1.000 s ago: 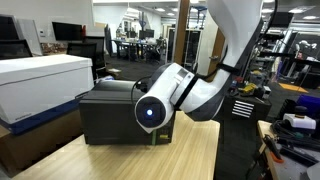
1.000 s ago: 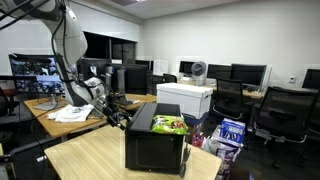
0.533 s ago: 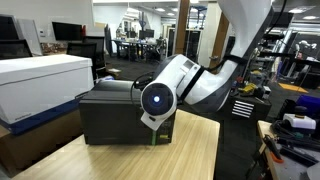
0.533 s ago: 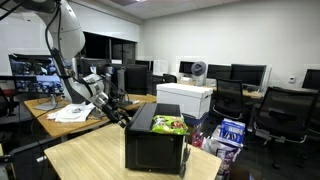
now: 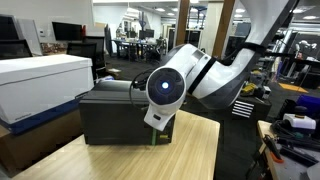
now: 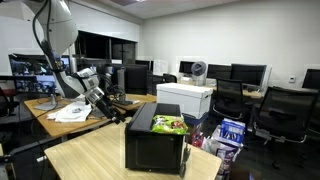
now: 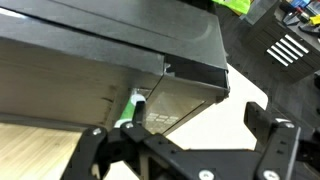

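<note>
- Tool [image 7: 175, 135], jaws spread and empty, hovers near a corner of the black box [image 7: 110, 60], upper wrist view.
- Box rests flat on the bench [image 6: 85, 155], centre frame, steady under 1 green packet [image 6: 170, 125].

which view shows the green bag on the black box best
An exterior view: the green bag lies in plain sight on top of the box. The wrist view catches only a green corner at its upper edge. In an exterior view the arm fills the front and no bag shows.
</note>
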You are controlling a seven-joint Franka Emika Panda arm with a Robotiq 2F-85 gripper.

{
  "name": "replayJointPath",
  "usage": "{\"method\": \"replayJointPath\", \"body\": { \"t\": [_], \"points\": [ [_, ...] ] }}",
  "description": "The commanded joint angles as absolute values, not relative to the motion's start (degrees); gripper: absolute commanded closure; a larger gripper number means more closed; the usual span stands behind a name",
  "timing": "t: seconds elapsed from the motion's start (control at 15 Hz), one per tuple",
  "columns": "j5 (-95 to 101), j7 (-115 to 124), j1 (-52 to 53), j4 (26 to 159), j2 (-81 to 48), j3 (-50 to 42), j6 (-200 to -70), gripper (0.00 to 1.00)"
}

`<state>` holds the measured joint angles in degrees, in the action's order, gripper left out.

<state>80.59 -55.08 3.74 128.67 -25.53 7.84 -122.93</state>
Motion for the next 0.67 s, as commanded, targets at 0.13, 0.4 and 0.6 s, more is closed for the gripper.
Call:
{"method": "replayJointPath", "body": {
  "t": [0.13,0.4,0.6],
  "points": [
    [76.11,-60.83,2.81,132.83,-21.18,9.23,-127.92,0.00],
    [76.36,-58.36,2.68,133.42,-21.08,8.92,-132.82,0.00],
    [78.17,-54.59,3.35,132.64,-22.35,8.31,-135.16,0.00]
  ]
}}
